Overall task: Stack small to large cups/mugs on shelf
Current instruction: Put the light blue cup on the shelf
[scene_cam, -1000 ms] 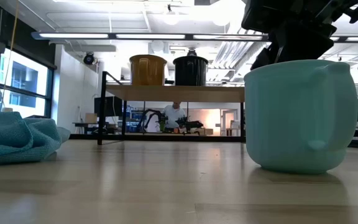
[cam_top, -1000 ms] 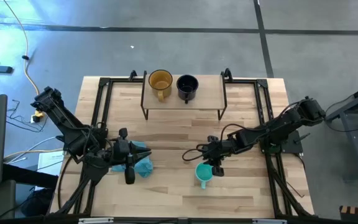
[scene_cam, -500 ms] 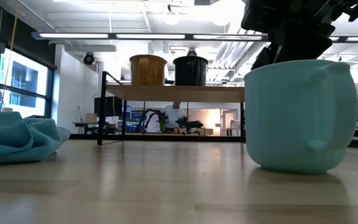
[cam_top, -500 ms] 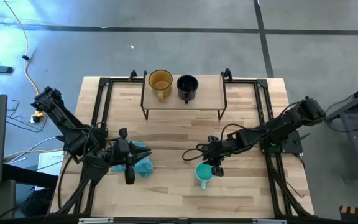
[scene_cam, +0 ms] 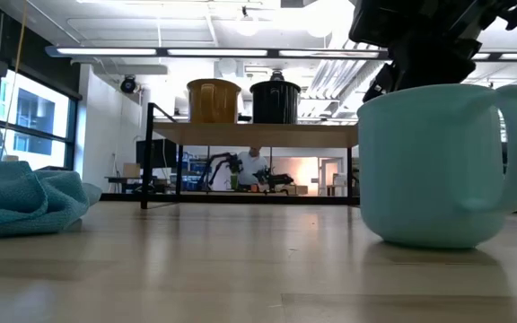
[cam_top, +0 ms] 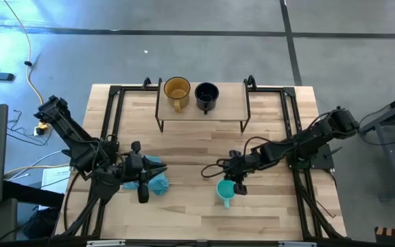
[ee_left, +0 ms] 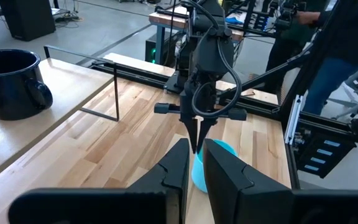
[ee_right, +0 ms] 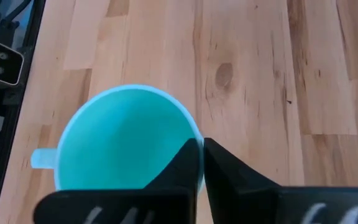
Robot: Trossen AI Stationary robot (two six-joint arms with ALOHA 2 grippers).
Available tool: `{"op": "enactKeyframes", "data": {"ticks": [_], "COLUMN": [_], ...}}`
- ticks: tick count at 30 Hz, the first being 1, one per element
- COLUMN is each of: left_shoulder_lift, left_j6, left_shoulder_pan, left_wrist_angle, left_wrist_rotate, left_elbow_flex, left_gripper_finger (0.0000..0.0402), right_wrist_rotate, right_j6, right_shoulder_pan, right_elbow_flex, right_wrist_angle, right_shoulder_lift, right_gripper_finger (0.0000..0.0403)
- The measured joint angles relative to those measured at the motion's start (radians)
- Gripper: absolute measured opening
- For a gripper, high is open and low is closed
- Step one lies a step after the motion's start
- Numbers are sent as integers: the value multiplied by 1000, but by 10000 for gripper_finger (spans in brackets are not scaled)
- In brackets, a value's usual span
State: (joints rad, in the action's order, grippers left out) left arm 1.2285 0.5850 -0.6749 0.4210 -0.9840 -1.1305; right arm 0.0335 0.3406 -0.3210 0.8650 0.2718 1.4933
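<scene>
**Teal mug turned as claw clamped its rim**

Since the earlier frame the teal mug [scene_cam: 438, 166] had rotated, its handle now swung out to the side. The right gripper [ee_right: 201, 163] was pinched shut on the mug's rim. The mug stood on the tabletop [cam_top: 184, 206], well apart from the shelf [cam_top: 232, 103]. The left gripper [cam_top: 142, 186] waited over the blue cloth [cam_top: 158, 180].

Bright overhead ceiling strip lights [scene_cam: 240, 51], soft shadows, blurred near tabletop [scene_cam: 196, 278]

Smooth grey concrete floor [cam_top: 184, 48] around light-wood plank worktop [cam_top: 184, 147], dark seam lines crossing it. Long fluorescent ceiling strips [scene_cam: 214, 52] lit overhead. Tall dark-framed windows [scene_cam: 25, 112] at one side. White wall [scene_cam: 106, 126] beyond. Person [scene_cam: 257, 167] among distant equipment.
</scene>
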Motion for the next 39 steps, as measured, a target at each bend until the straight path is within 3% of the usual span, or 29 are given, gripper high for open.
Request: {"op": "enactKeyframes", "data": {"ticks": [13,39], "left_shoulder_lift": [0,0], "left_j6": [0,0], "left_shoulder_pan": [0,0], "left_wrist_angle": [1,24], "left_wrist_rotate": [0,9], "left_elbow_flex": [0,0], "left_gripper_finger": [37,37], "right_wrist_rotate": [-7,74], "right_j6": [14,-158], "right_shoulder_pan": [1,147], "right_elbow_flex": [54,541], "right_wrist_angle": [65,723], "right_shoulder_lift": [0,-1], "right_gripper_finger": [1,0]}}
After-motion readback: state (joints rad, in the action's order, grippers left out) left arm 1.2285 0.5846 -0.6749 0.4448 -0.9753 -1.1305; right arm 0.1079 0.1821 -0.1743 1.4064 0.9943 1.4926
